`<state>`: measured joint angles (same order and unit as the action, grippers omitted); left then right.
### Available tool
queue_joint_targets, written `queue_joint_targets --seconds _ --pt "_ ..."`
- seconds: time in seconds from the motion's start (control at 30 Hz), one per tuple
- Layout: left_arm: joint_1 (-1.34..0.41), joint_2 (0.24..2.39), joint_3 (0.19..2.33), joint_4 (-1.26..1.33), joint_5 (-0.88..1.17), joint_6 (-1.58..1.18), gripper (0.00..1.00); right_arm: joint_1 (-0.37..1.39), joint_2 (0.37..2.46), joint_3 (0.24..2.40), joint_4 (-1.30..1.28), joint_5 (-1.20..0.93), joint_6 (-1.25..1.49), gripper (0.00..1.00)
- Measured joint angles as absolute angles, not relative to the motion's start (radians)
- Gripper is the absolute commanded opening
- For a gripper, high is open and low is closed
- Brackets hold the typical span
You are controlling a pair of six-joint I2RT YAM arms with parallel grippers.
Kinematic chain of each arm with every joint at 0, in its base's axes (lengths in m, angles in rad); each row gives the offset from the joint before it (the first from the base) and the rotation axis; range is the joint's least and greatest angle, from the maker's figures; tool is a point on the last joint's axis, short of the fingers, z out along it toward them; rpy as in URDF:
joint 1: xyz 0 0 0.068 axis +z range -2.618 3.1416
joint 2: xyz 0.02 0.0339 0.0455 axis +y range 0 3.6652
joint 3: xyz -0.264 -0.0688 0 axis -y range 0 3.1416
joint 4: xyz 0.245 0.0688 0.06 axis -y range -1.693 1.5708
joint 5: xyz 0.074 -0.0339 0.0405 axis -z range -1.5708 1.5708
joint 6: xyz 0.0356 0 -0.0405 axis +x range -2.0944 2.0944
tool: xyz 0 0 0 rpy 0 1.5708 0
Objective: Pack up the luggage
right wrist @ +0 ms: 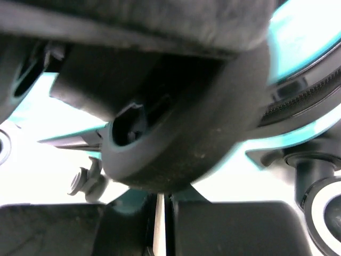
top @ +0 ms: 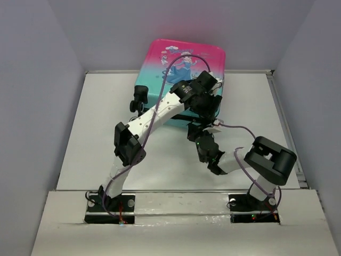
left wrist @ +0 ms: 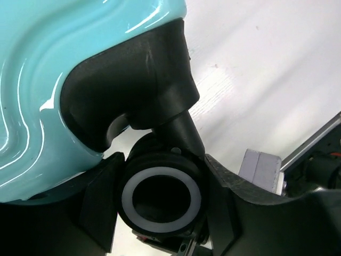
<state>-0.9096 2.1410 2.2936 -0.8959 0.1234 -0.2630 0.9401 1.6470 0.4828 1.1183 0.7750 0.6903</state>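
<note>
The luggage (top: 184, 69) lies closed at the back middle of the table, its pink-to-teal shell with the cartoon princess facing up. My left gripper (top: 211, 106) is at its near right corner. In the left wrist view the teal shell (left wrist: 53, 64) fills the upper left, and my left gripper (left wrist: 162, 202) is open around a black wheel with a white ring (left wrist: 128, 184). My right gripper (top: 198, 133) is just in front of the luggage's near edge. In its own view it (right wrist: 162, 221) is shut but for a thin slit, below a blurred dark rounded part (right wrist: 176, 138).
Another wheel (top: 139, 98) sticks out at the luggage's near left corner, and one shows at the right edge of the right wrist view (right wrist: 326, 210). Grey walls enclose the white table (top: 96, 138). Purple cables (top: 240, 128) run along both arms.
</note>
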Motion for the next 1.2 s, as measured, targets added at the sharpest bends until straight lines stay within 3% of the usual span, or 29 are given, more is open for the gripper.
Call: queue_joint_targets --seconds 0.07,0.17,0.3,0.47,0.67,0.77,0.97,1.2 --pt "-0.896 2.134 2.291 -0.912 0.120 -0.247 0.99 0.941 1.660 0.495 1.128 0.774 0.697 0.07" --pt "-0.892 2.084 2.220 -0.881 0.129 -0.238 0.99 0.962 1.611 0.442 1.155 0.759 0.675 0.07" --pt "-0.889 1.898 1.966 -0.685 0.137 -0.260 0.99 1.004 1.510 0.375 1.149 0.642 0.629 0.07" --pt "-0.760 1.439 1.607 -0.411 0.111 -0.305 0.96 1.032 1.425 0.272 1.066 0.505 0.596 0.07" --pt "-0.479 0.978 1.318 -0.345 -0.158 -0.296 0.88 1.015 1.312 0.221 0.971 0.447 0.579 0.07" --pt "-0.346 0.950 1.213 -0.329 -0.187 -0.279 0.87 1.015 1.289 0.221 0.940 0.432 0.575 0.07" --pt "-0.234 1.206 1.086 -0.326 -0.103 -0.214 0.90 1.015 1.267 0.221 0.878 0.402 0.564 0.09" --pt "-0.223 1.259 1.078 -0.326 -0.022 -0.155 0.87 1.015 1.247 0.221 0.847 0.380 0.554 0.29"
